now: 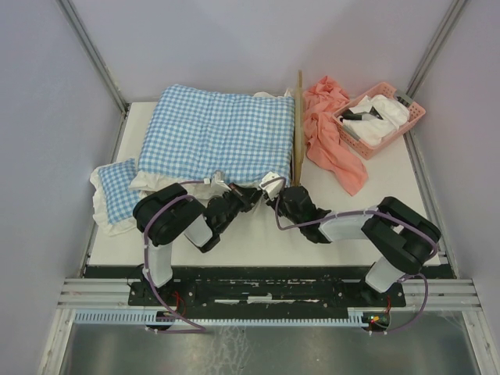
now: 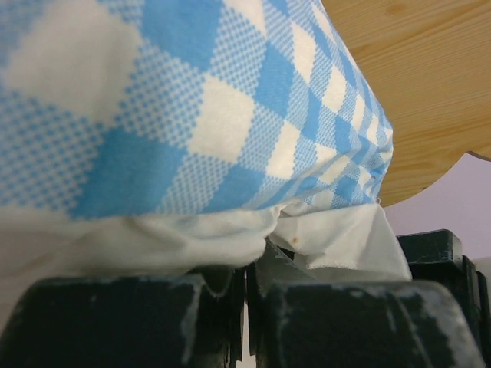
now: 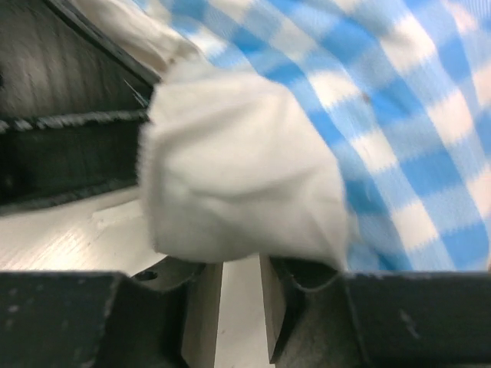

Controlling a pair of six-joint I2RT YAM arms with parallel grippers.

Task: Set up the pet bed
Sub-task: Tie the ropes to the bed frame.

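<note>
Apparently the cushion is being settled on the pet bed, which is placed mid-table, toward the far side, and is mostly covered. The left gripper is closed on the near white frill. The right gripper is seen narrowly open and nothing is held. Next, a gentle release and smoothing are probably needed.

The white rectangular table carries 5 things. A large blue-and-white checked cushion with a white frill spreads over its far left part, and the thin light-wood bed frame stands along the cushion's right side. A small checked pillow lies at the left edge, while a crumpled salmon-pink cloth lies between the frame and a pink plastic basket in the far right corner.
</note>
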